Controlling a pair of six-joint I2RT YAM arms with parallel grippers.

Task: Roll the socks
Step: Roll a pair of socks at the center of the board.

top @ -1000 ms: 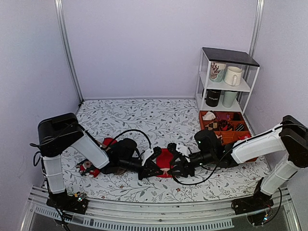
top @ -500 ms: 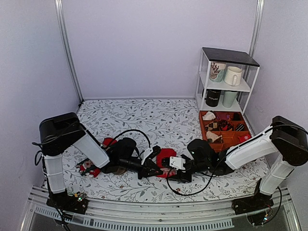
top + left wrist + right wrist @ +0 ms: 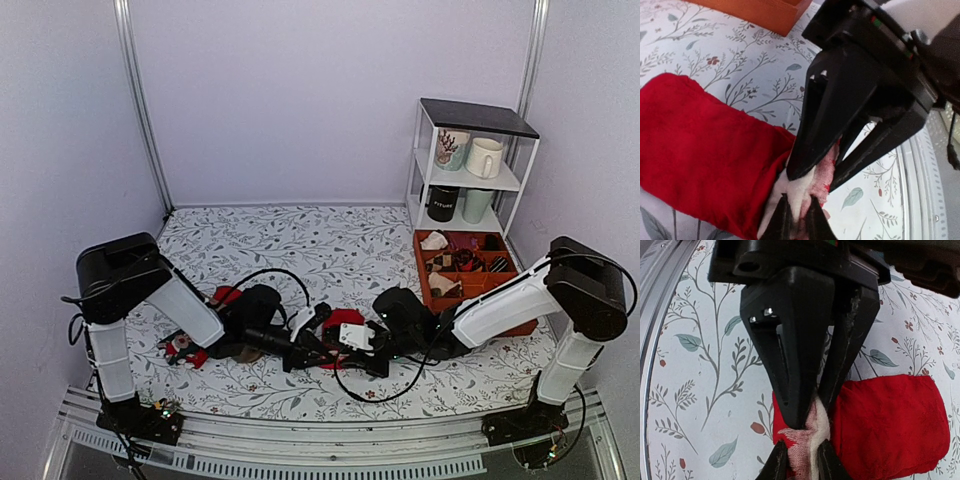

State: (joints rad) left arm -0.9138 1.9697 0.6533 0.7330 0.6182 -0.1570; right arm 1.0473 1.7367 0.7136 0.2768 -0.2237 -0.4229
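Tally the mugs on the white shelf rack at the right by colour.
Pale ceramic mug with a dark branch pattern: 1
Plain white ceramic mug: 1
Black ceramic mug: 1
Pale green ceramic mug: 1
Total: 4

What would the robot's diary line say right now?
socks: red, pale end pinched | left fingers: shut on pale end | right fingers: shut on pale end
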